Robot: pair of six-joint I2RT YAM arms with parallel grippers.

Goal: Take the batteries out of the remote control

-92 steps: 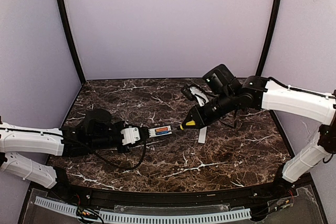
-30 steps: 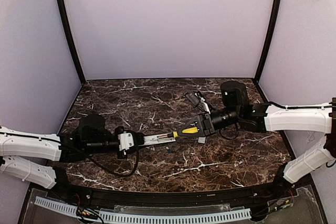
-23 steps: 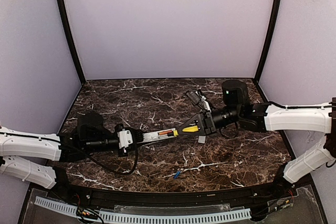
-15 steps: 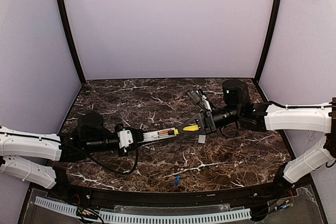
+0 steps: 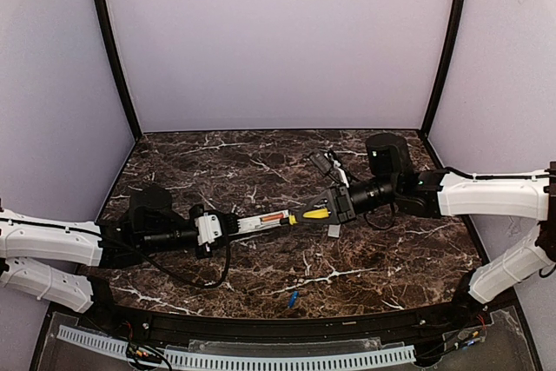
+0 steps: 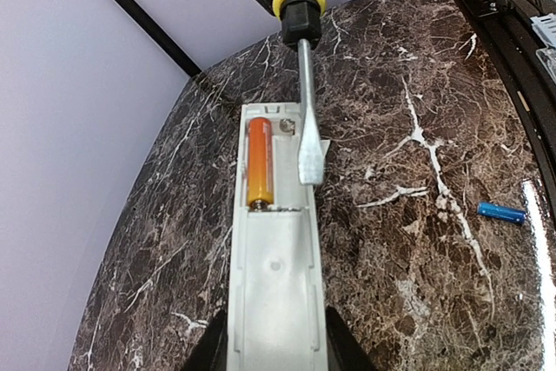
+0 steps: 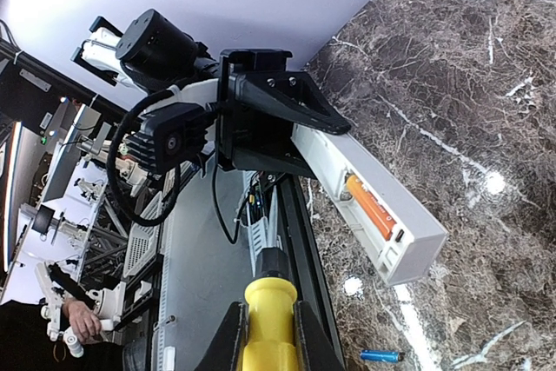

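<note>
My left gripper [image 5: 215, 228] is shut on the white-grey remote control [image 5: 254, 221], holding it level above the table with its open compartment facing up. In the left wrist view the orange-red battery [image 6: 260, 162] lies in the left slot of the remote [image 6: 276, 284], and the right slot is empty. My right gripper [image 5: 337, 206] is shut on the yellow-handled screwdriver [image 5: 315, 213]. Its flat blade [image 6: 309, 141] hovers over the empty slot. The blue battery [image 5: 293, 299] lies loose on the table near the front edge. It also shows in the left wrist view [image 6: 501, 211] and the right wrist view [image 7: 382, 356].
The flat white back cover [image 5: 334, 232] lies on the marble table [image 5: 391, 249] below my right gripper. A black raised rim [image 5: 287, 319] runs along the table's front edge just beyond the blue battery. Purple walls close off the back and sides.
The right arm came down and set the screwdriver at the remote. The blue battery popped out, fell and rolled to the front of the table. The orange-red one stayed in.
</note>
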